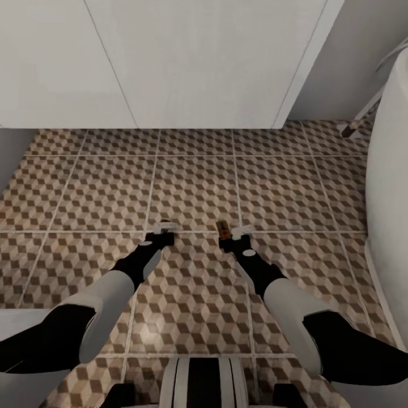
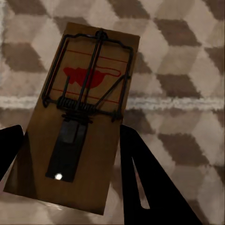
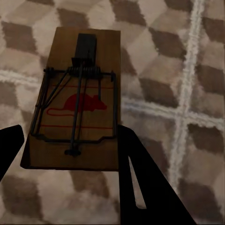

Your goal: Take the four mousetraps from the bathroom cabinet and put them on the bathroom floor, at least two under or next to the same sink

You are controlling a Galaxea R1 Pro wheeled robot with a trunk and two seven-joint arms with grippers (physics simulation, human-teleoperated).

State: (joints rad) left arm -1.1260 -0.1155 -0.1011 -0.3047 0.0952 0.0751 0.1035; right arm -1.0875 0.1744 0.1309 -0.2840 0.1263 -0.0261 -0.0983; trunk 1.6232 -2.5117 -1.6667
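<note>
My left gripper and right gripper reach out side by side, low over the bathroom floor with its brown, beige and white cube tiles. In the left wrist view a brown wooden mousetrap with a red mouse mark and a dark wire spring sits between the black fingers, and the left gripper is shut on it. Another mousetrap is clamped the same way in the right gripper. The end of that mousetrap shows in the head view. The cabinet is in view.
A white boxy unit stands against the wall ahead. A large white rounded fixture rises along the right edge, with a thin white leg behind it. A pale grey surface borders the floor at the left.
</note>
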